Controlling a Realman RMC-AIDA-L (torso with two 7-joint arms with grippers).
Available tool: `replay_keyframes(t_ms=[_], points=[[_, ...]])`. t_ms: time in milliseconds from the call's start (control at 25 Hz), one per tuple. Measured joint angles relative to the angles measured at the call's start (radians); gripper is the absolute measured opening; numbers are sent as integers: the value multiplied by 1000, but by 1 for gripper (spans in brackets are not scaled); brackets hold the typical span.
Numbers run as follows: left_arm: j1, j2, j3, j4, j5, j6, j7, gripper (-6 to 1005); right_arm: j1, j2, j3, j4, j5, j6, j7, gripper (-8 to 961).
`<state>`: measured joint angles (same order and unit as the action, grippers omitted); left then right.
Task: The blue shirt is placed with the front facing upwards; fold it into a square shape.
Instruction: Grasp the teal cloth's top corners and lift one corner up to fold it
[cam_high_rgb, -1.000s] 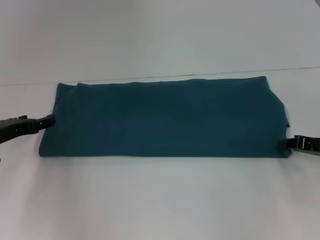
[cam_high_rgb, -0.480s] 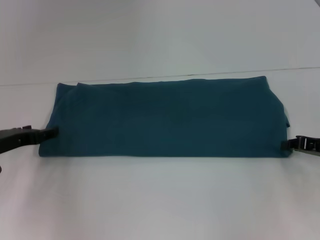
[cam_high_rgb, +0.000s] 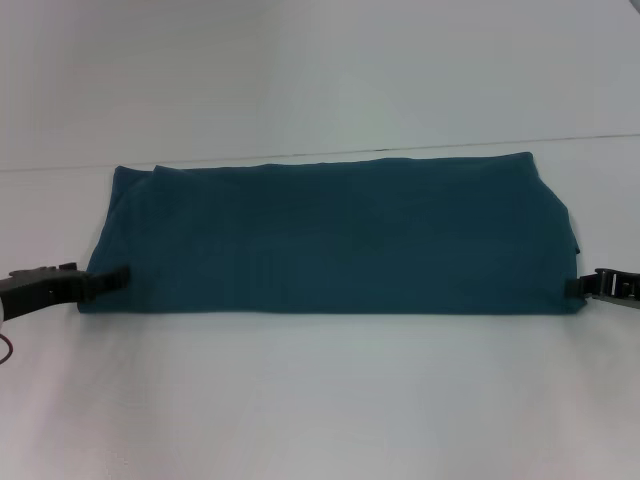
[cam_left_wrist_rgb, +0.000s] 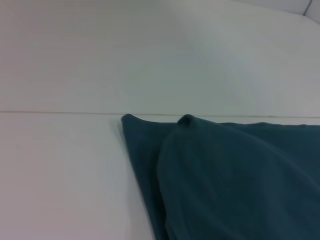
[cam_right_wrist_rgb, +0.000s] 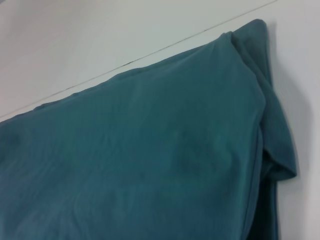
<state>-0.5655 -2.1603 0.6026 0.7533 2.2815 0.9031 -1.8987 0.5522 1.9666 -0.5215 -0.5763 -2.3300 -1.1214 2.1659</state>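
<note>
The blue shirt (cam_high_rgb: 330, 235) lies folded into a long band on the white table (cam_high_rgb: 320, 400). The left pincer (cam_high_rgb: 112, 279) and right pincer (cam_high_rgb: 577, 286) touch its near corners; whether either is clamped I cannot tell.

A white table (cam_high_rgb: 320, 400) fills the lower part of the head view, its surface plain and matte. Behind it lies another pale, unmarked tabletop (cam_high_rgb: 320, 60). A thin dark seam (cam_high_rgb: 60, 167) runs across the head view where the two tabletops meet, rising slightly toward the right side. The same seam shows in the left wrist view as a faint line between the two tabletops (cam_left_wrist_rgb: 150, 50), and in the right wrist view as a slanting line across the white surface.
</note>
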Motion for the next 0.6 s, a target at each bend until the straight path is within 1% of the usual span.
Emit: replay_keyframes(t_ms=[240, 480, 600], points=[[0, 0, 15, -1, 0, 0, 1, 859, 0, 0, 0, 0, 0, 0, 0, 15], [-1, 1, 20, 2, 18, 1, 0, 753, 0, 1, 0, -1, 3, -13, -2, 19], [-1, 1, 20, 2, 21, 1, -4, 640, -4, -4, 1, -3, 18, -30, -9, 21]])
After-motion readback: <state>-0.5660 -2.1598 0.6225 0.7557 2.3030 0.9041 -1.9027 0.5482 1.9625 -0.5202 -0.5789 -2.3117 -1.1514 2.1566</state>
